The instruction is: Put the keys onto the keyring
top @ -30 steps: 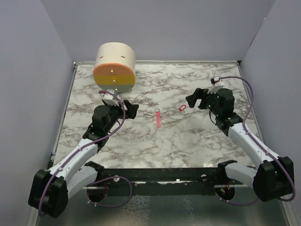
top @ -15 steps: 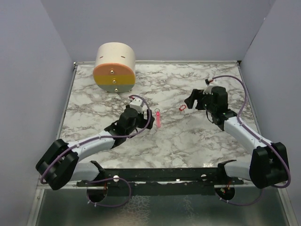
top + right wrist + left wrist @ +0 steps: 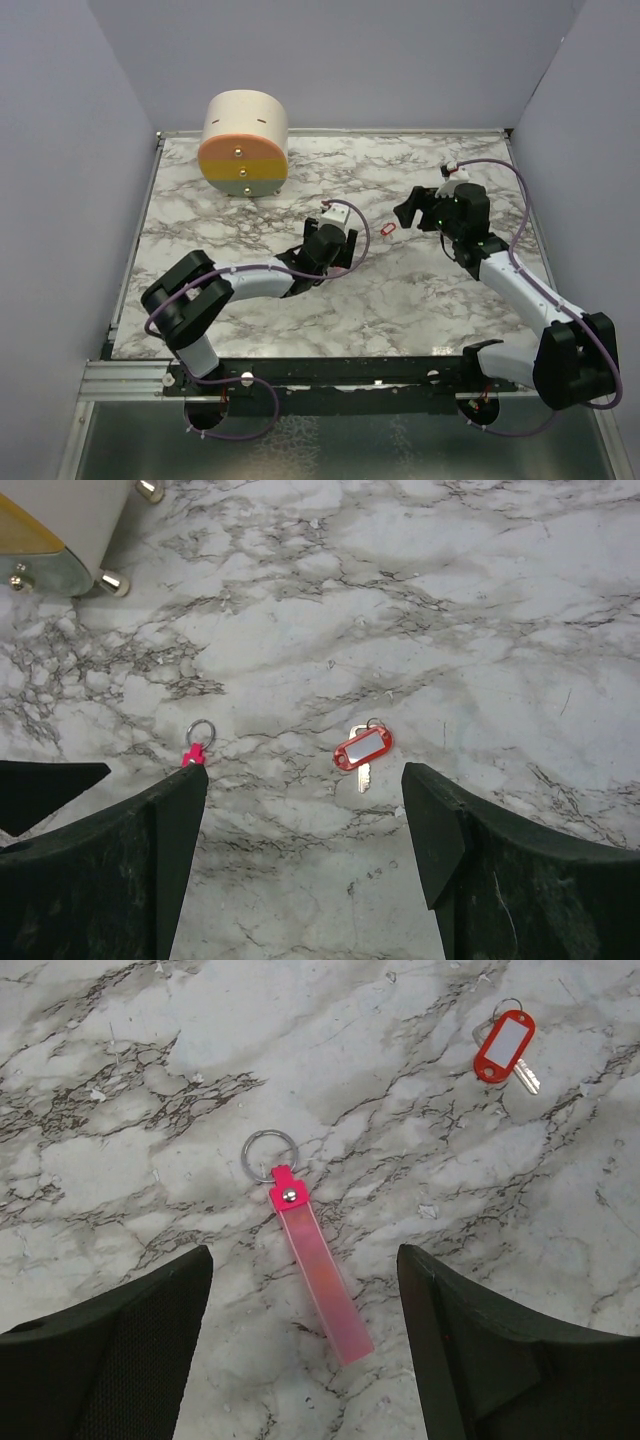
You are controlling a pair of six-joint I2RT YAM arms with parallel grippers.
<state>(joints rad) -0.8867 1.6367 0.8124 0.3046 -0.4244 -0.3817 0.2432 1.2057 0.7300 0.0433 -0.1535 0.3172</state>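
Left gripper (image 3: 303, 1272) has swung across to hang over the keyring (image 3: 284, 1194); right gripper (image 3: 303, 775) has stayed near the keys (image 3: 362, 748).
Both stand open and empty. In the left wrist view the keyring lies flat mid-frame, the keys upper right; thin flat metal may skid away as the jaws close.

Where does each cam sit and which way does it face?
Top external: above and behind the bases, looking down on the marble table; left arm and right arm show in full.
Left wrist: on the left arm, looking down at the metal ring on a bright-pink strap; open left end effector frames it.
Right wrist: on the right arm, looking down at the small red-tagged silver key; open right end effector frames it.
Shared: both wrist views show key and ring.
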